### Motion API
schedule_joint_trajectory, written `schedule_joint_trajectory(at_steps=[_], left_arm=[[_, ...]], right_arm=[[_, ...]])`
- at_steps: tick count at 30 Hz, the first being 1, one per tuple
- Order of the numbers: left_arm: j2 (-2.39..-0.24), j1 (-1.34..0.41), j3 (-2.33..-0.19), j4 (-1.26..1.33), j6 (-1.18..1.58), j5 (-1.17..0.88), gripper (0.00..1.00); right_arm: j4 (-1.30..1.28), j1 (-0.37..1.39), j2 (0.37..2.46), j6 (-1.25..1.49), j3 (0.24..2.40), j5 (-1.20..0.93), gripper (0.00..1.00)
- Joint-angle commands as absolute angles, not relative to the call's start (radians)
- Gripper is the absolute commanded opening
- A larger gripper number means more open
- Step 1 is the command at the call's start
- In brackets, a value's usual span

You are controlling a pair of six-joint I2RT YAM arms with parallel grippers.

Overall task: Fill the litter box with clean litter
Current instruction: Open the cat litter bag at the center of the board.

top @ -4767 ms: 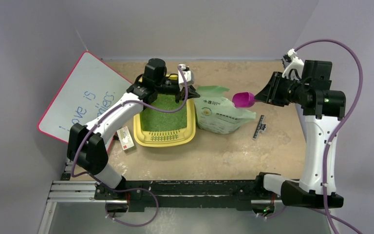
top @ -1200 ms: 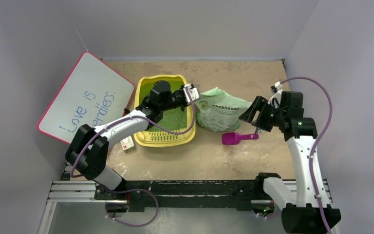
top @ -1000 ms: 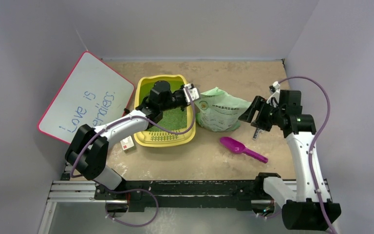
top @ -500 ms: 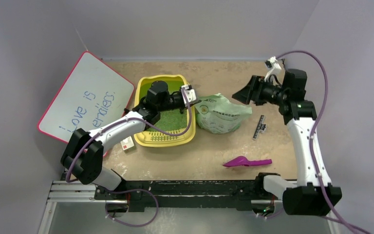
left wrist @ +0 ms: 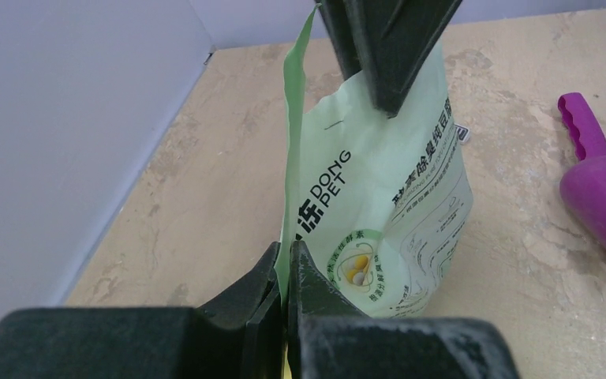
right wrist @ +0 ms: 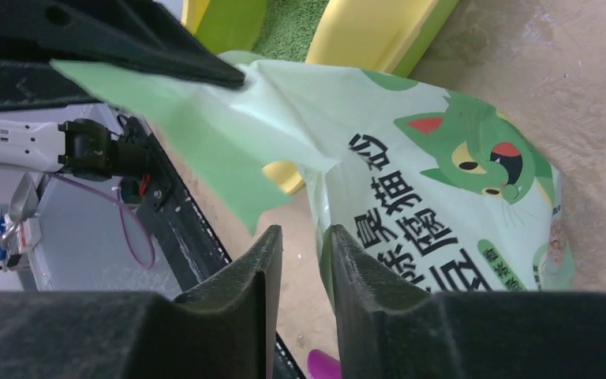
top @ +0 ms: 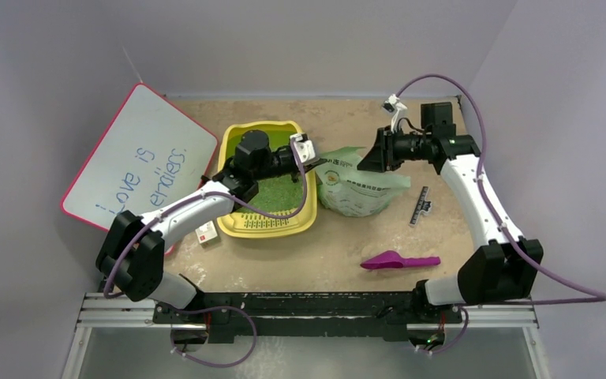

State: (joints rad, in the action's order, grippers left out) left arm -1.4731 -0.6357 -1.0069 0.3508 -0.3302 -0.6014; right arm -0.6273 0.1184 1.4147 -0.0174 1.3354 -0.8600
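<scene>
Litter box (top: pixel 306 217) sits at 10 o'clock of the table, clean litter (top: pixel 272 197) already across its floor. Change noted: the purple scoop (top: pixel 398 260) has left my right gripper (right wrist: pixel 300 237) and lies at 5 o'clock of the bag (top: pixel 359 193). That gripper has moved to the bag's top, fingers narrowly parted; whether they grip I cannot tell. My left gripper (left wrist: pixel 286 253) pinches the bag's left edge. Judgement: scooping has stopped and pouring from the bag is being prepared.
</scene>
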Motion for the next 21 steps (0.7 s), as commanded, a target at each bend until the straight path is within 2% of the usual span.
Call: schedule_joint_trajectory(at_steps=[1, 3, 5, 7, 8, 11, 14, 16, 19, 21], left_arm=[[-1.451, -0.628, -0.996, 0.435, -0.288, -0.585, 0.0], [-1.451, -0.623, -0.989, 0.448, -0.275, -0.583, 0.0], [-1.451, -0.619, -0.98, 0.476, -0.255, -0.574, 0.0], [-1.449, -0.613, -0.973, 0.509, -0.232, -0.575, 0.0], [-1.448, -0.612, -0.971, 0.522, -0.219, -0.576, 0.0], [-1.452, -0.61, -0.975, 0.532, -0.21, -0.574, 0.0], [-1.451, -0.61, -0.977, 0.531, -0.202, -0.578, 0.0], [-1.446, -0.61, -0.975, 0.53, -0.198, -0.581, 0.0], [-1.433, -0.61, -0.964, 0.525, -0.199, -0.576, 0.0], [-1.422, -0.61, -0.954, 0.522, -0.198, -0.577, 0.0]], right_arm=[[-0.645, 0.118, 1.298, -0.051, 1.302, -0.941, 0.31], [-0.646, 0.118, 1.268, -0.044, 1.283, -0.924, 0.32], [-0.66, 0.121, 1.251, -0.015, 1.266, -0.882, 0.27], [-0.735, 0.125, 1.269, -0.054, 1.265, -0.812, 0.15], [-0.788, 0.129, 1.286, -0.09, 1.273, -0.788, 0.12], [-0.846, 0.132, 1.312, -0.131, 1.27, -0.819, 0.09], [-0.819, 0.133, 1.307, -0.098, 1.257, -0.851, 0.22], [-0.82, 0.145, 1.322, -0.085, 1.25, -0.803, 0.38], [-0.84, 0.172, 1.336, -0.081, 1.224, -0.712, 0.49], [-0.811, 0.182, 1.319, -0.02, 1.202, -0.551, 0.54]])
